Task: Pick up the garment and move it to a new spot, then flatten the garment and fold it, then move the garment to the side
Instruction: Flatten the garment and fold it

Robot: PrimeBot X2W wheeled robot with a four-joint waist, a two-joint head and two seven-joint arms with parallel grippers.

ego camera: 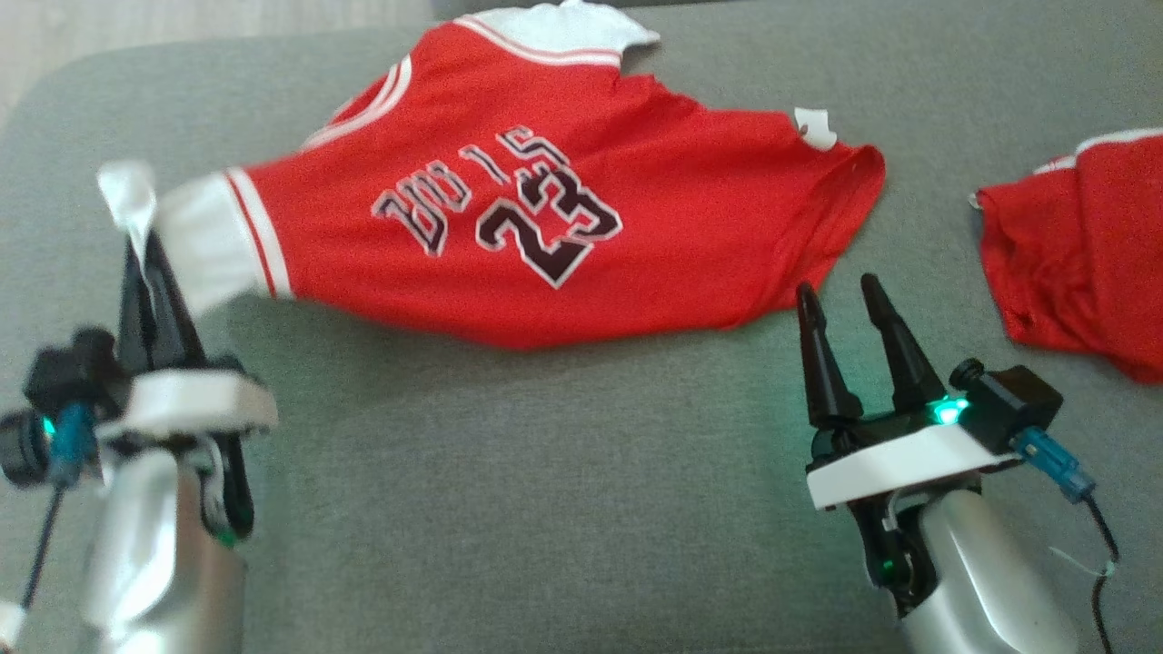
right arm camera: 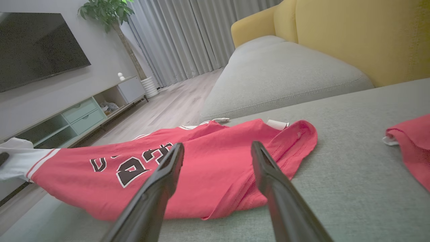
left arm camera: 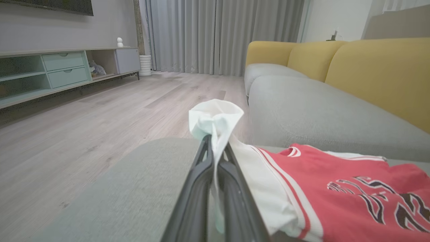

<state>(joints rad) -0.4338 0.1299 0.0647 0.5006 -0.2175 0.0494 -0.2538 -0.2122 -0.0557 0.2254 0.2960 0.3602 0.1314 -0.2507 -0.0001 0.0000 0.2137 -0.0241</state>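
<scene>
Left hand [ego camera: 144, 243] pinches the garment [ego camera: 545, 200] by its white end, length running left-right.

The red jersey [ego camera: 545, 191] runs off the top edge of the head view at its white upper part, and off the right and bottom edges of the left wrist view. Its white sleeve end [ego camera: 127, 195] is blurred and hides the tips of the left gripper [ego camera: 138, 245] pinching it. The lettering [ego camera: 427, 204] beside the 23 cannot be read. A second red garment [ego camera: 1081, 245] is cut by the right edge. The small white object [left arm camera: 119, 42] on the cabinet [left arm camera: 67, 67] is too small to tell
</scene>
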